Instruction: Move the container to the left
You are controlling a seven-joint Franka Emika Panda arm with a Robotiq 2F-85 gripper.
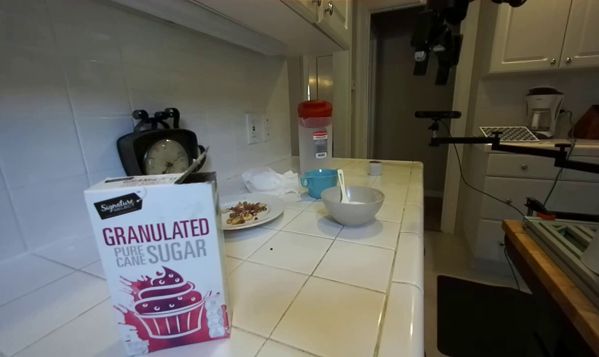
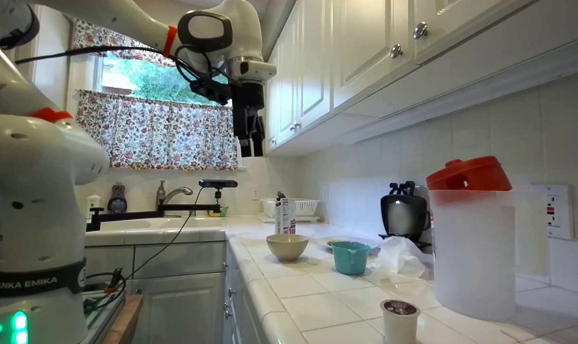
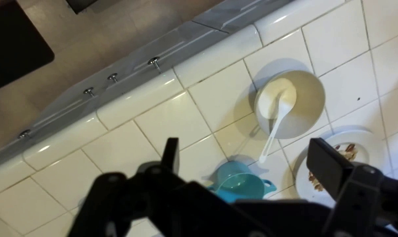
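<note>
Hanging high above counter (image 1: 324, 302), gripper (image 3: 245, 144) spread apart, holding nothing. Seen from sugar box (image 1: 160, 265) end: red-lidded container (image 1: 308, 141) upright at far end, beyond blue cup (image 1: 323, 183), well apart from gripper. Task looks not yet begun; reaching, grasping, shifting left all remain, I'd judge. Sugar box, near left, reads "Signature Select, Granulated Pure Cane Sugar". Black band (image 2: 33, 281) on robot base (image 2: 45, 310): "FRANKA EMIKA". Label (image 1: 320, 145) on container too small to read.

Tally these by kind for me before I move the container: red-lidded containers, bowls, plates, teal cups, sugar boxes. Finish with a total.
Red-lidded container: 1
Bowl: 1
Plate: 1
Teal cup: 1
Sugar box: 1
Total: 5
</note>
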